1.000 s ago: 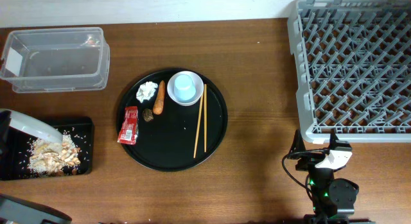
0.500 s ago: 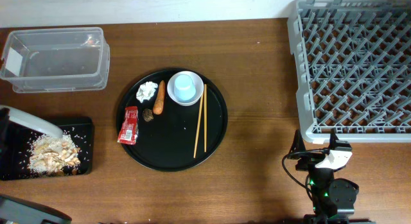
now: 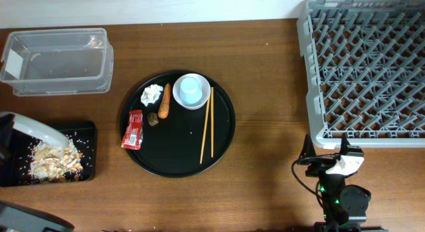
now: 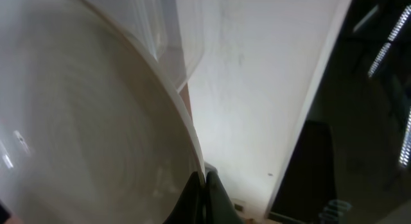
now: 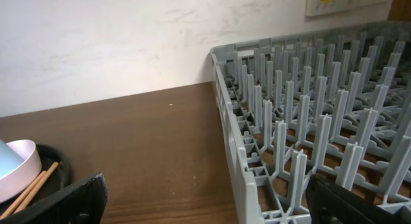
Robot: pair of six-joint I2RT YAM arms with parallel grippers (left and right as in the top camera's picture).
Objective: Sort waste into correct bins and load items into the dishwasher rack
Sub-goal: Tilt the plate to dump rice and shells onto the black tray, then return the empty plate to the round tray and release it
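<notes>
The grey dishwasher rack (image 3: 365,69) fills the far right corner and holds nothing yet. The round black tray (image 3: 172,155) sits mid-table. The clear plastic box (image 3: 56,59) stands at the far left, with nothing visible inside it. Just in front of it is the flat black tray (image 3: 91,152).

The white plate (image 3: 36,129) hangs tilted over that flat tray. The left gripper (image 4: 204,189) is clamped tight on its thin rim. The right gripper (image 3: 332,154) waits in front of the rack, jaws spread wide and holding nothing.

On the round tray, the light-blue cup (image 3: 191,90) sits inside the bowl (image 3: 180,100), and the chopsticks (image 3: 208,129) lie just to their right. The carrot piece (image 3: 165,101), red wrapper (image 3: 135,129) and crumpled tissue (image 3: 153,94) lie to the left. The rice scraps (image 3: 56,159) are heaped in the flat tray under the plate's lower edge.

The main risk is the narrow hold on the rim. A tilted, smooth plate could pivot or slip through the fingers and drop onto the heap. Loose grains already lie near the tray's edges, so a careless swing could flick rice onto the table. Any rice stuck to the plate would also ride along to the rack.
</notes>
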